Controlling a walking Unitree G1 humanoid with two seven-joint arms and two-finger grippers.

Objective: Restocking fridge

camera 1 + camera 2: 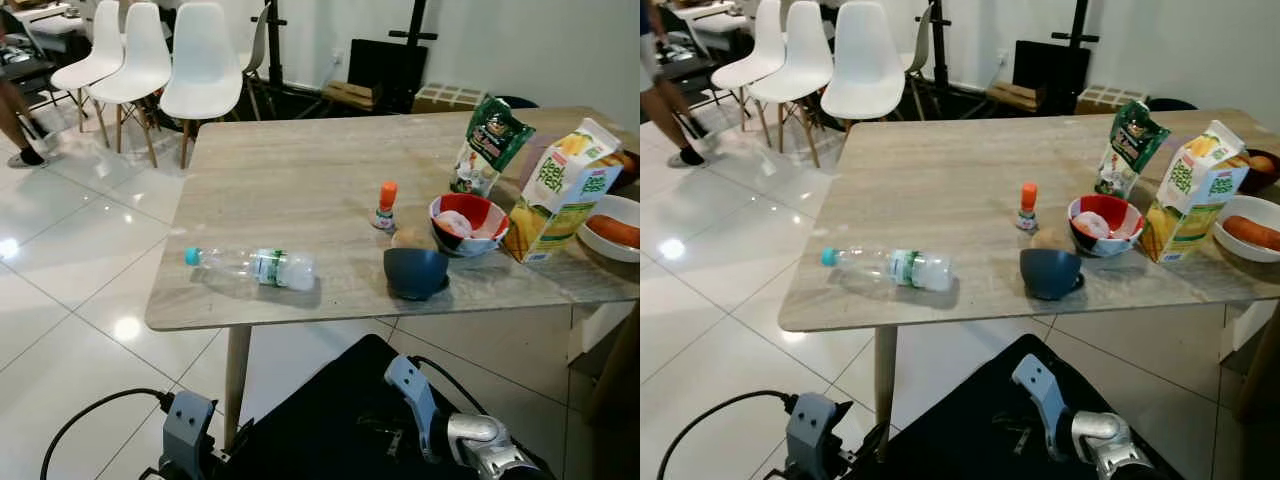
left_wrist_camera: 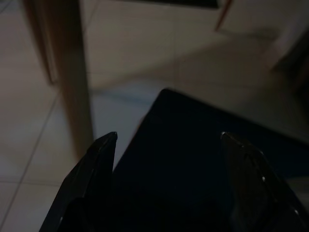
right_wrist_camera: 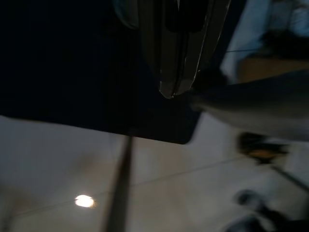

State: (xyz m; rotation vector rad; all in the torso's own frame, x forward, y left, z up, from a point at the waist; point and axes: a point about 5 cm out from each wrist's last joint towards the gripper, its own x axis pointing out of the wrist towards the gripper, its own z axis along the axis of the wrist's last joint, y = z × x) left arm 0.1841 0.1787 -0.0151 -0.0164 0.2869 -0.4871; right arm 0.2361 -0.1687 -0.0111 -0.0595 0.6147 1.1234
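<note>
Stock awaiting the fridge, all sitting on the wooden table (image 1: 300, 180): water bottle (image 1: 255, 266) lying near the front edge; juice carton (image 1: 563, 190), snack bag (image 1: 488, 143), red bowl (image 1: 467, 223), dark bowl (image 1: 415, 272) and small orange-capped bottle (image 1: 385, 206) crowding the right end. Nothing is being carried; restocking looks barely begun. Left gripper (image 2: 166, 159) is hanging with fingers spread; right gripper's state: cannot tell.

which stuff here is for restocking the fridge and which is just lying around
For the job, judging by what they are:
- water bottle, lying on its side
- juice carton
- green bag
- small orange-capped bottle
- red bowl with food
- white dish with a sausage

Just around:
- dark blue bowl
- table
- white chairs
- a person's leg
</note>
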